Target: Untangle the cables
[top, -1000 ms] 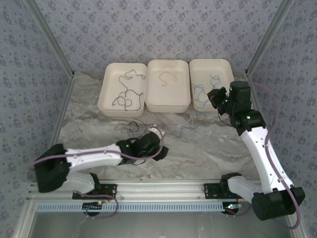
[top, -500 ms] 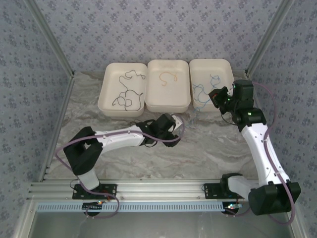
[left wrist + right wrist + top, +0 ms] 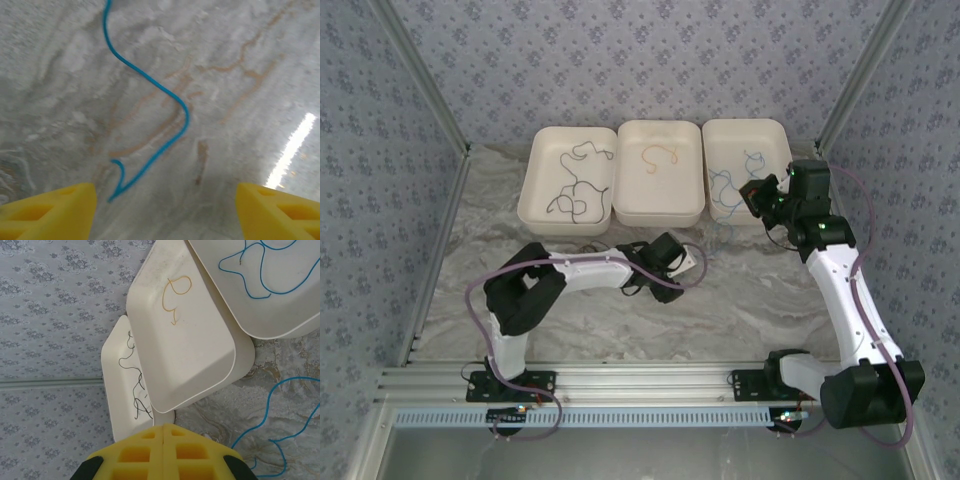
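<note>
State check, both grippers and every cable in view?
left gripper: open, empty, above the loose blue cable
right gripper: shut, holding the loose blue cable
loose blue cable: partly on the table, held by the right gripper
orange cable: alone in the middle tray
black cable: in the left tray
blue cables: in the right tray

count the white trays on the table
3, in a row at the marble table's far edge: left white plastic tray holds thin black cable, middle tray a short orange cable, right tray blue cable. None seem hidden.
</note>
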